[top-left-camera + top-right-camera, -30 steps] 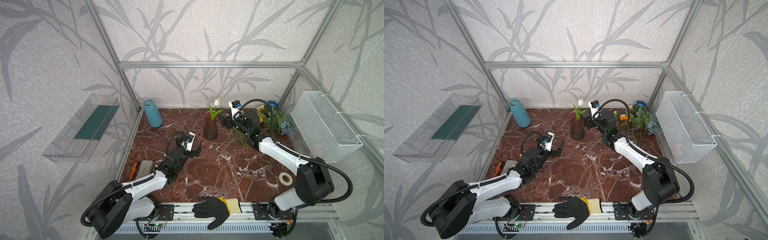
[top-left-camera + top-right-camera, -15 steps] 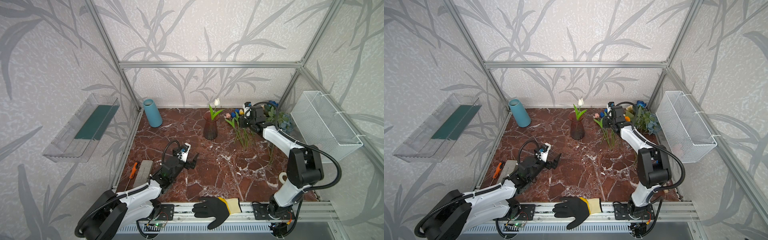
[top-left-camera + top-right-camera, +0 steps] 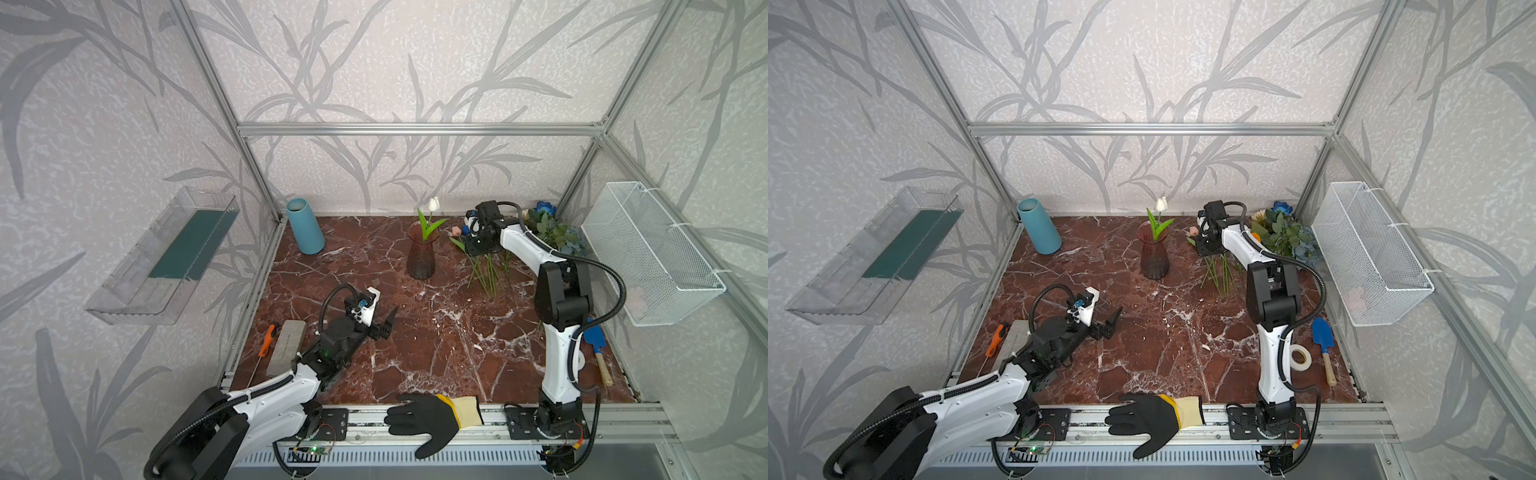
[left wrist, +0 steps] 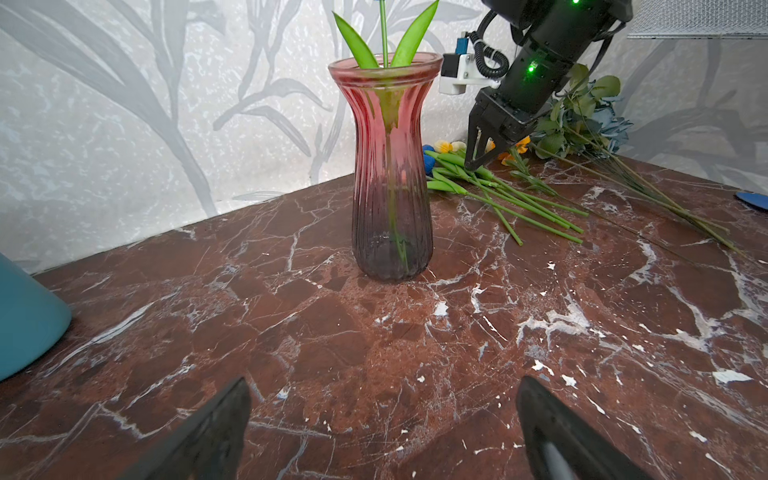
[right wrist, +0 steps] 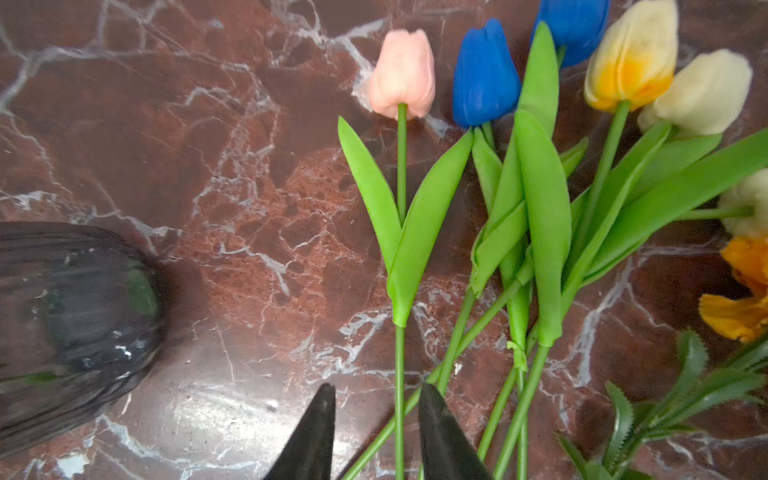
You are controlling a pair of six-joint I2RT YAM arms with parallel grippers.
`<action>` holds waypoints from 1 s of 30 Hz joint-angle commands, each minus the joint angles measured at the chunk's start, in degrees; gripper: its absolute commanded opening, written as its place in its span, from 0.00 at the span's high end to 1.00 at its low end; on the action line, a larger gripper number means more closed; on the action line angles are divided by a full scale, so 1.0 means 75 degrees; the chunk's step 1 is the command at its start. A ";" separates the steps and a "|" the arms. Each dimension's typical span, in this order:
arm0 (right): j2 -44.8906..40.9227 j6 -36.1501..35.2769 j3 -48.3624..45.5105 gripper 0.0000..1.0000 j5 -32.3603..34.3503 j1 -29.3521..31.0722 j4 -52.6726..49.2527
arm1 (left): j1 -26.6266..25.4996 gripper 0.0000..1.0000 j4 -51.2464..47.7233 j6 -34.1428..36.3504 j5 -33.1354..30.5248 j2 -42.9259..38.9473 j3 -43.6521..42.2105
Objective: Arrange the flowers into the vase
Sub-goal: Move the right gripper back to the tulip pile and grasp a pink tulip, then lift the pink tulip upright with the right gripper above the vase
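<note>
Right gripper seen half-spread astride the pink tulip stem, nothing pinched, loose tulips laid at three o'clock of the glass vase, white tulip stood inside, left gripper spread wide at seven o'clock

White links, black joints, ribbed black cables, black left pincer.
</note>
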 commanded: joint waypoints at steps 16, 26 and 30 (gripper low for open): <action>0.1328 -0.0222 0.1085 0.68 0.0222 0.0022 -0.1082 | -0.0187 0.01 0.0301 0.0257 0.0161 0.0203 0.0099; 0.1696 -0.0301 0.1350 0.81 0.0204 0.0121 -0.1212 | -0.0194 0.01 0.0220 0.0253 0.0206 0.0091 0.0123; 0.1685 -0.0328 0.1462 0.87 0.0200 0.0209 -0.1279 | -0.0198 0.01 0.0243 0.0293 0.0088 0.0137 0.0106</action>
